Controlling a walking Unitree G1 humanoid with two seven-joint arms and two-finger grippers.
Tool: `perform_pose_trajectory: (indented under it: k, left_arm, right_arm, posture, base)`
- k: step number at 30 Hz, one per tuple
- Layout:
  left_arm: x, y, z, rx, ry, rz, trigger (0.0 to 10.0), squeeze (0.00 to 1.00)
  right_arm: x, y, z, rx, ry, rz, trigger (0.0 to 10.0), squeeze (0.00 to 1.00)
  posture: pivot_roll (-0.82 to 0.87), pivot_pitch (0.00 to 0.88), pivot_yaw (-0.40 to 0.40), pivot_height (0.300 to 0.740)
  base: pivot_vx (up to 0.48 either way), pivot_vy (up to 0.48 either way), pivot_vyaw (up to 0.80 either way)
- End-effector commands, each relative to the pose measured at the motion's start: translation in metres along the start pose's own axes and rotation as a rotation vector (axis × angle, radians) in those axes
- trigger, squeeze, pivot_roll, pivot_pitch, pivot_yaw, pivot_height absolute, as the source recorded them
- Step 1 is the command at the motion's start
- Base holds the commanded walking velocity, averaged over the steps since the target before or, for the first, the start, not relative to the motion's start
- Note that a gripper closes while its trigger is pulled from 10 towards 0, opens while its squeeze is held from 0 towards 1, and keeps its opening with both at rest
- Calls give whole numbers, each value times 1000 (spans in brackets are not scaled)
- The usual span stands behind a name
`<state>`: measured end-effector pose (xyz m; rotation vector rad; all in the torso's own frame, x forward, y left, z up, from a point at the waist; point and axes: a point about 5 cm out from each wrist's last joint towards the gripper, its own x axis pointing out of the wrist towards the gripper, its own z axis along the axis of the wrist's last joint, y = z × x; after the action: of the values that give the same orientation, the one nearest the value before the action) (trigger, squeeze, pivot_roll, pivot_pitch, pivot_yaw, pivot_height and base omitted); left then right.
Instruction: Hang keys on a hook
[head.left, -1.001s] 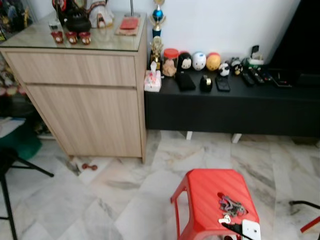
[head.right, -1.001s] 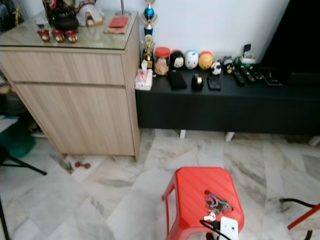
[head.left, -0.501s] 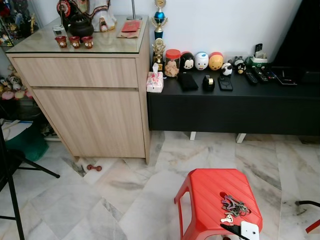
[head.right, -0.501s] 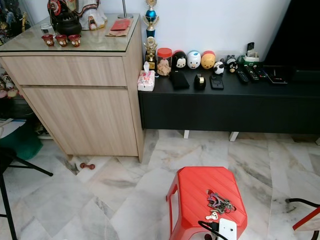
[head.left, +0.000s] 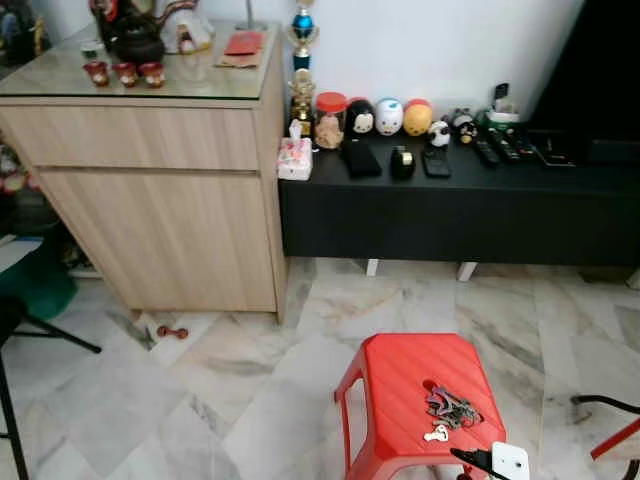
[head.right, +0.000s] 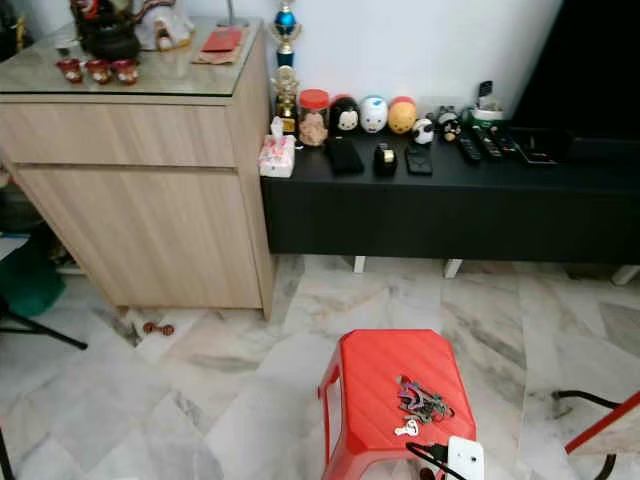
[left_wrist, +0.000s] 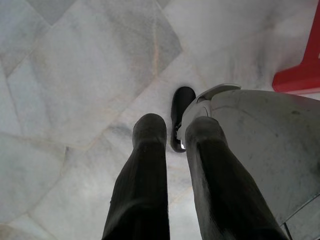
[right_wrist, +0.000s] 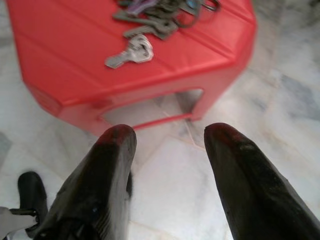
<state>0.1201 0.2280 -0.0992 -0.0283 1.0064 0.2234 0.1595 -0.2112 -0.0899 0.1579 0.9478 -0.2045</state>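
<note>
A bunch of keys (head.left: 450, 408) lies on top of a red plastic stool (head.left: 400, 375) on the marble floor, low and to the right in the eye views. One silver key (right_wrist: 131, 52) lies a little apart from the bunch (right_wrist: 160, 12). My right gripper (right_wrist: 170, 145) hangs open above the floor just short of the stool's edge, with nothing between its fingers. Over bare floor, my left gripper (left_wrist: 176, 131) points down beside my own leg, its fingers nearly together and empty.
A wooden cabinet (head.left: 160, 190) stands at the back left, and a low black bench (head.left: 450, 215) with small ornaments runs along the wall. A white block with a black cable (head.left: 505, 462), part of my right arm, shows over the stool's near edge. Black chair legs (head.left: 40, 335) lie left, and a black-and-red frame (head.left: 610, 430) right.
The head view has swayed and shifted a little, so the whole scene sits slightly differently. The keys and the stool have stayed where they were.
</note>
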Motion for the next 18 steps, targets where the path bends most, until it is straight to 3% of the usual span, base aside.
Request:
perform_pose_trajectory:
  k: [1, 8, 18]
  left_arm:
    - [-1, -6, -7, 2, 27, -18, 10000, 0]
    - [0, -5, -4, 2, 20, -18, 10000, 0]
    - [0, -4, -1, 4, 15, -17, 10000, 0]
  right_arm:
    - [-1, -5, 0, -2, -4, -13, 10000, 0]
    - [0, -3, 1, -1, -5, -12, 10000, 0]
    - [0, 1, 7, 56, -70, 2, 10000, 0]
  posture:
    - [203, 19, -79, 740]
    - [202, 13, -76, 740]
    - [191, 11, -62, 740]
  base:
    - [0, -251, 0]
    - [0, -252, 0]
    - [0, 0, 0]
